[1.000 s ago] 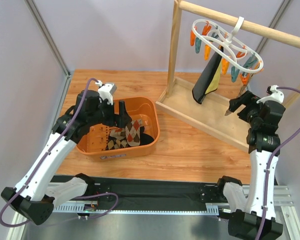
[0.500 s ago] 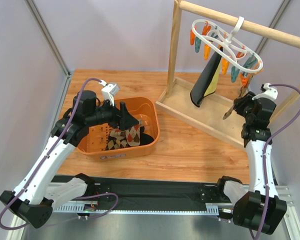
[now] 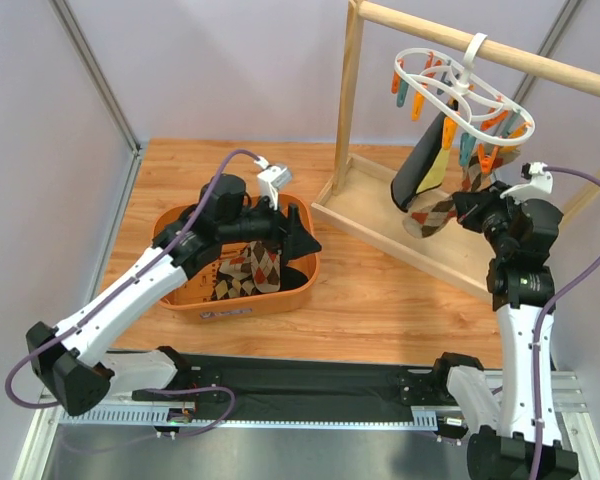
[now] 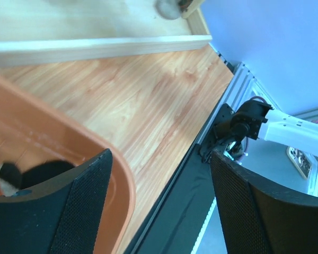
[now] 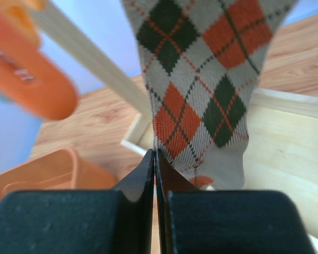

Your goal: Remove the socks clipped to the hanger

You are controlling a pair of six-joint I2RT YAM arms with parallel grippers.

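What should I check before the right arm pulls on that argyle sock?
1. Right tool shut: ok.
2. Argyle sock pinched in it: cannot tell; it hangs right at the tool's end.
3. Hanger hooked on wooden rail: ok.
4. Left tool open, away from the hanger: ok.
5. Orange bin upright, top open: ok.
6. Black-and-yellow sock clear of the argyle one: cannot tell; they hang close together.

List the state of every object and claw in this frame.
hanger: hooked on the wooden rail, tilted.
argyle sock: hanging from the hanger.
black-and-yellow sock: hanging from the hanger.
orange bin: holding socks.
left claw: open, over the bin's rim.
right claw: shut at the argyle sock's edge.
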